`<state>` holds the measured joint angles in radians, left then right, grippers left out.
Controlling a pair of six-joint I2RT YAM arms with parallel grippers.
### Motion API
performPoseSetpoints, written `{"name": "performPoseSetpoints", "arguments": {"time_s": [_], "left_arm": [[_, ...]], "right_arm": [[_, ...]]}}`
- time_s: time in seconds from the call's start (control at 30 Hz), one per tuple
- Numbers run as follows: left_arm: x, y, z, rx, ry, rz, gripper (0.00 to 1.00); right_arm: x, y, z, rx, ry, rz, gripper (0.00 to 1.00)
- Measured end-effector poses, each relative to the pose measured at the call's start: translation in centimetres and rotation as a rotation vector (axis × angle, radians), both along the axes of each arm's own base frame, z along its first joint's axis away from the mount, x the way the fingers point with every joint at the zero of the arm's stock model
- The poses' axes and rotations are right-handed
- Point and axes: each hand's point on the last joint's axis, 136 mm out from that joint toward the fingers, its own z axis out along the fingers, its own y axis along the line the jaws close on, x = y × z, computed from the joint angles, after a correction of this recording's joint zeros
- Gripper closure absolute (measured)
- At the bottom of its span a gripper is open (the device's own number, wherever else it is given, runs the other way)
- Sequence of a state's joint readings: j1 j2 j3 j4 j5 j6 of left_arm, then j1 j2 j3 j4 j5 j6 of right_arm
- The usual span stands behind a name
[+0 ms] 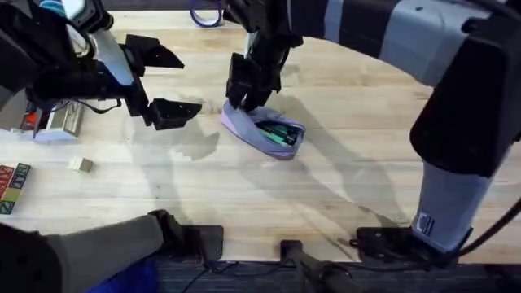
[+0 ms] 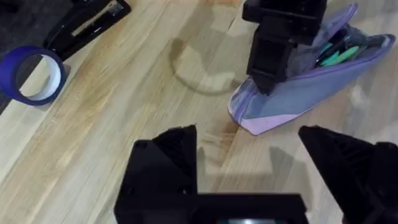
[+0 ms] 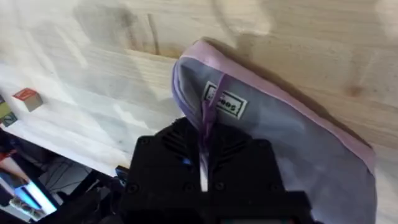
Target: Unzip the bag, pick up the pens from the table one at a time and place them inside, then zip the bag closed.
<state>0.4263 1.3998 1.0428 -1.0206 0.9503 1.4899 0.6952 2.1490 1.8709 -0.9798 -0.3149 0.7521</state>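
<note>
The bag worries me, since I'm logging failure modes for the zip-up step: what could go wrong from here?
The bag is open with a green pen near the zipper line, so the zip could snag on it. The right gripper is shut on the bag's end while the left gripper hangs open, off the bag; with nothing bracing the far end, a pull may drag the soft pouch across the table instead of closing it.

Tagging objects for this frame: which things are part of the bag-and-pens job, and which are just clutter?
Job: bag, open; green pens inside it; right gripper shut on bag's end; left gripper open, beside it.

Clutter: blue tape roll, stapler, toy blocks.
</note>
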Motion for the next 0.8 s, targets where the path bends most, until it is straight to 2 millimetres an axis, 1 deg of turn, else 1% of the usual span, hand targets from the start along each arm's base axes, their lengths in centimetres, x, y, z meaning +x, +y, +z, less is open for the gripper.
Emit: {"name": "performPoseSetpoints", "arguments": {"time_s": [0.43, 0.8], "left_arm": [[0.00, 0.00, 0.00, 0.000, 0.000, 0.000, 0.007], [0.00, 0.00, 0.00, 0.000, 0.000, 0.000, 0.008]], "right_arm": [[0.08, -0.45, -0.20, -0.003, 0.020, -0.010, 0.969], [0.26, -0.36, 0.57, 0.073, 0.065, 0.018, 0.969]]}}
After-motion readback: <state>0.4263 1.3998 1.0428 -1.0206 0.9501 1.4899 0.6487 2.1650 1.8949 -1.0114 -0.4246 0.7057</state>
